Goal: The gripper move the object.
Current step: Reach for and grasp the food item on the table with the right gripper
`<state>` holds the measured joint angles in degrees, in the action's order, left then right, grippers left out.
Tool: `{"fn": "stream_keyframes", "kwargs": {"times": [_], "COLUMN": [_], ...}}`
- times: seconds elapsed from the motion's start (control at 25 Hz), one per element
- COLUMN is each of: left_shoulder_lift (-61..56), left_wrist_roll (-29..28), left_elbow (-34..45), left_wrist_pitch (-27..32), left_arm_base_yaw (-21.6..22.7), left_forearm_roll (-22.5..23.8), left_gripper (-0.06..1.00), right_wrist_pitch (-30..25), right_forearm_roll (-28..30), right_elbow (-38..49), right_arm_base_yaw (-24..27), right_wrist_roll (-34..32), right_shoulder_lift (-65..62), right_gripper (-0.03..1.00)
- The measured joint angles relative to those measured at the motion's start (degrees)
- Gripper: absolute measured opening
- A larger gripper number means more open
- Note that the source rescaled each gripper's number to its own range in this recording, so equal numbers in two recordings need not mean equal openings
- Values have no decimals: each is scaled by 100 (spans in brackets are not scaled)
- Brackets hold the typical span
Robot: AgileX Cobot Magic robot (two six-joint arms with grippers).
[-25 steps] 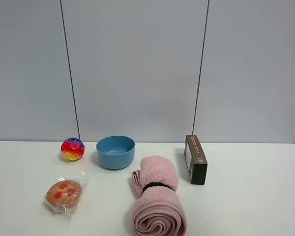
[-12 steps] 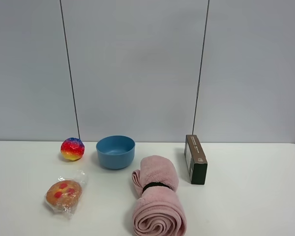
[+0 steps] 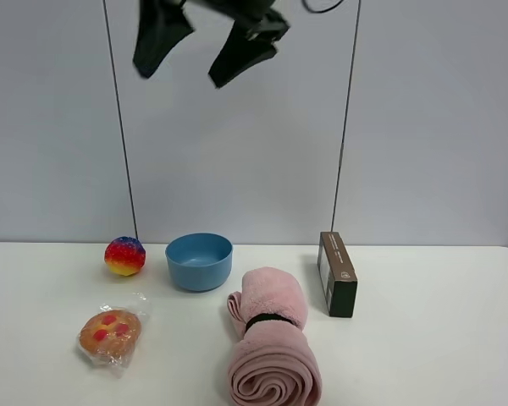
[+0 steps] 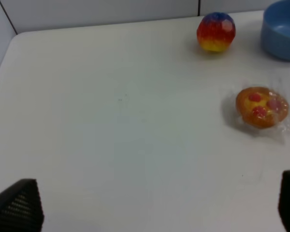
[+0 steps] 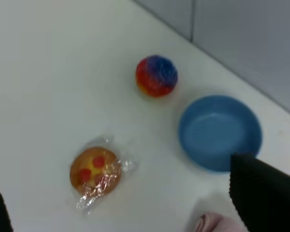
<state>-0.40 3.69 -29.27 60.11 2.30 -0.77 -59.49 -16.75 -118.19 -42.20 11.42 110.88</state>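
Observation:
The object, a golden-brown wrapped muffin (image 3: 110,332) with red bits, lies on the white table at the front left. It also shows in the left wrist view (image 4: 261,107) and the right wrist view (image 5: 95,170). My right gripper (image 3: 199,46) hangs open and empty high above the table, up over the bowl and ball. In its own view, the right gripper (image 5: 116,193) has its jaws wide apart with the muffin far below. My left gripper (image 4: 157,193) is open and empty, to the left of the muffin and apart from it. It is out of the exterior view.
A rainbow ball (image 3: 124,255) and a blue bowl (image 3: 199,260) stand behind the muffin. A rolled pink towel (image 3: 271,347) lies at the front middle. A dark green box (image 3: 336,273) stands to its right. The table's left edge shows in the left wrist view.
A black open gripper has come into the top of the exterior view, where none showed before. The things on the table have not moved.

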Motion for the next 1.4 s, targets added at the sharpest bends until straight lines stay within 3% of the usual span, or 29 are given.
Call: {"fn": "stream_keyframes", "kwargs": {"times": [0.2,0.4,0.72,1.4], "left_shoulder_lift": [0,0,0,0], "left_wrist_roll": [0,0,0,0], "left_elbow": [0,0,0,0], "left_wrist_pitch": [0,0,0,0], "left_arm_base_yaw": [0,0,0,0], "left_forearm_roll": [0,0,0,0], "left_gripper": [100,100,100,100], "right_wrist_pitch": [-888,-996,-918,-106], "right_forearm_roll": [358,353,347,502], "right_elbow": [-1381,-1883,-1915,-1915], "right_arm_base_yaw": [-487,-857,-1095,-1144], "right_wrist_roll": [-634,-657,-657,-651], "right_shoulder_lift": [1307,2173,3005,3873], "right_gripper": [100,100,100,100]}}
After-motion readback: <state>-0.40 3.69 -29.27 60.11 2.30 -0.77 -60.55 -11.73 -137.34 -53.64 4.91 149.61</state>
